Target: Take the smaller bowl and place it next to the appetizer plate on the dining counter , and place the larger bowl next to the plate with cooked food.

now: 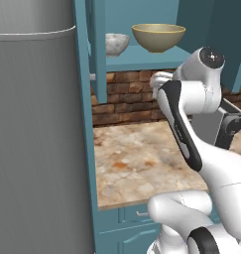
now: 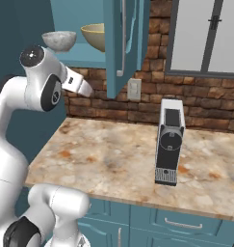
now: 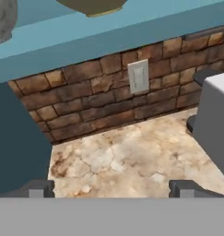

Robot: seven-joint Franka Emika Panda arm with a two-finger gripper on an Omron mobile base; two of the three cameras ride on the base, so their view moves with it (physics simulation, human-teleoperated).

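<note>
Marbled countertop (image 2: pixel 113 149) lying below the open teal cabinet shelf (image 1: pixel 142 63), where the smaller bowl (image 1: pixel 116 43) and larger bowl (image 1: pixel 158 37) are sitting side by side; gripper (image 3: pixel 111 190) hovering beneath, fingers spread, grasping nothing.

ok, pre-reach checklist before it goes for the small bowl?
1. Cabinet door open: ok.
2. Small bowl upright on shelf, left of large bowl: ok.
3. Bowls apart, not touching: ok.
4. Gripper open, nothing between fingers: ok.
5. Gripper at bowl height: not ok, the hand view looks at the backsplash below the shelf.
6. Coffee machine stands well right of the path up: ok.
</note>
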